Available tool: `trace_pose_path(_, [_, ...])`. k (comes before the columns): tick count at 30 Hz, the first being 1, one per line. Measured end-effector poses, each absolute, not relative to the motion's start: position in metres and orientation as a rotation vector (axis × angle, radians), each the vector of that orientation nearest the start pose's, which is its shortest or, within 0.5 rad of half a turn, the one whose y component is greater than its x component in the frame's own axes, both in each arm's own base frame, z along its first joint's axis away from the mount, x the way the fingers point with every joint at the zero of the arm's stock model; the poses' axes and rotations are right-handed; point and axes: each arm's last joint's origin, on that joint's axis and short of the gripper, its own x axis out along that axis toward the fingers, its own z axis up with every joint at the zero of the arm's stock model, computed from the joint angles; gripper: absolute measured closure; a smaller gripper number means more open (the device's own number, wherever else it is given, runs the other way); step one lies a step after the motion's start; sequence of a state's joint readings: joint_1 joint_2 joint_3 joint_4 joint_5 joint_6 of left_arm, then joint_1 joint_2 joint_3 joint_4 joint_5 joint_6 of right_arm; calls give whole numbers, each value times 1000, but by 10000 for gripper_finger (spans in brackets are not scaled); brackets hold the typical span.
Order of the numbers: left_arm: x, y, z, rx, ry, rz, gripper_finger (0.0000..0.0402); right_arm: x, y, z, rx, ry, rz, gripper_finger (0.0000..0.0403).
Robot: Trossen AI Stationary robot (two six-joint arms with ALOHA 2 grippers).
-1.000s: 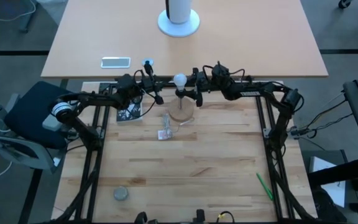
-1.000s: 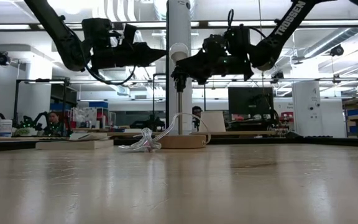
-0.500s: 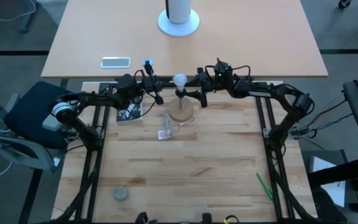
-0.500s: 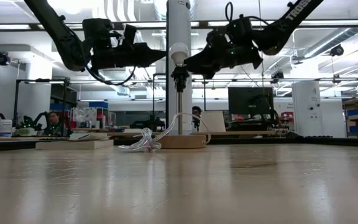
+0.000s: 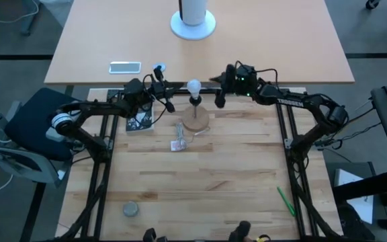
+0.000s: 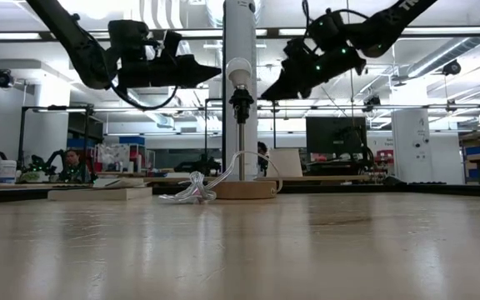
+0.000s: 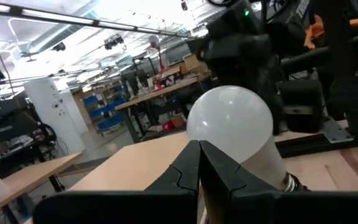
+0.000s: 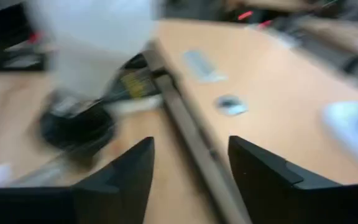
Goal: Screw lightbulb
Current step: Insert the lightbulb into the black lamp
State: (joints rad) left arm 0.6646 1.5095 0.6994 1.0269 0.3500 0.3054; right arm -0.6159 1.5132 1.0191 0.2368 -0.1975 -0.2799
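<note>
Bulb (image 5: 194, 86) seated upright in the black socket (image 6: 241, 104), whose thin stem rises from a round wooden base (image 5: 195, 124) near the far edge of the worktop (image 5: 200, 181); a clear wrapper (image 5: 178, 145) lies just beside the base. Left claw (image 5: 170, 102), fingers pressed together on nothing, hangs level just beside the bulb on its left. Right claw (image 5: 219, 99), jaws spread and empty, sits close on the bulb's right, tilted down toward it in the low view. Neither claw touches the bulb. The step in hand appears to be the right claw's approach for a turn. To do it well, the open jaws should centre on the globe's widest part, close gently on the glass, and rotate about the stem's vertical axis, so the light base neither tips nor slides; the left claw could steady the socket below.
</note>
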Motion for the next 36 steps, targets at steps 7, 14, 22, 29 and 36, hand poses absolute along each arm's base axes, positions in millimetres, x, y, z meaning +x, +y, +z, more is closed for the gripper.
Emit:
trace_pose_path(7, [251,183,254,415,-160,333,401,287,-189,297,-254,128,-294,369])
trace_pose_path(14, [256,186,256,399,-125,303,401,291,-183,297,-255,121,-259,382])
trace_pose_path(22, [260,182,259,400,-129,269,401,298,-171,297,-306,123,-216,400])
trace_pose_path(29, [260,181,259,401,-131,257,401,299,-170,297,-302,123,-212,401])
trace_pose_path(36, [261,181,259,412,-130,256,401,299,-168,296,-311,138,-202,401])
